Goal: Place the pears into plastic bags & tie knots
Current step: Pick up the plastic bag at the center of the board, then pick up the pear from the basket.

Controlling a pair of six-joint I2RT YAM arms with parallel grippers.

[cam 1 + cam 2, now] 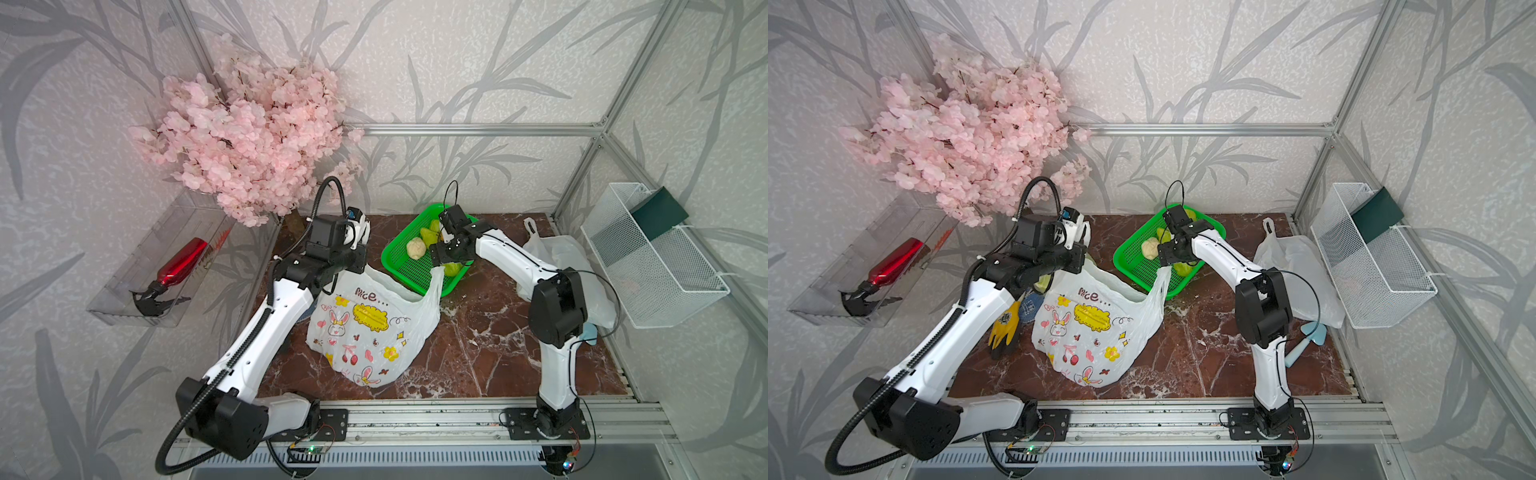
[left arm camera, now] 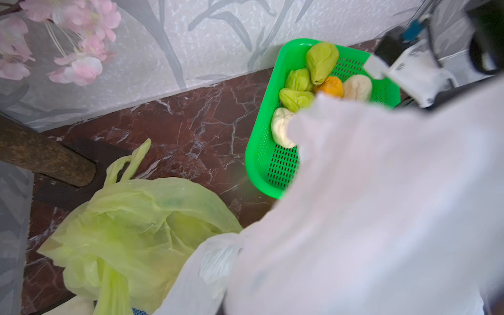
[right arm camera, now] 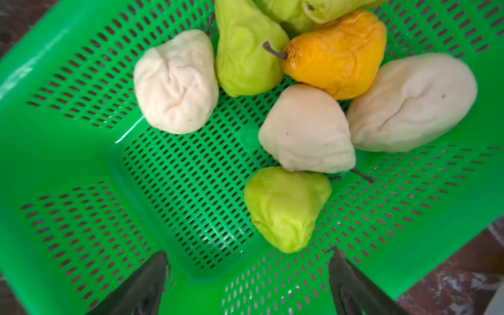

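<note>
Right wrist view has the right tool (image 3: 247,252) spread wide over the green perforated plastic basket (image 3: 81,141), where cream, green and orange toy pears (image 3: 305,131) crowd one end and the rest lies bare. In both top views the white plastic bag printed with bunnies (image 1: 365,332) stands on the reddish marble table (image 1: 478,353), open surface in front of it, its mouth stretched between the arms. One handle rises to the right tool; how it hangs there is hidden. The left tool (image 1: 356,264) is closed on the other handle, its fingers lost behind blurred plastic. A yellow-green plastic bag (image 2: 136,226) sits under the left arm, a second white plastic bag (image 1: 569,257) beside the right elbow.
</note>
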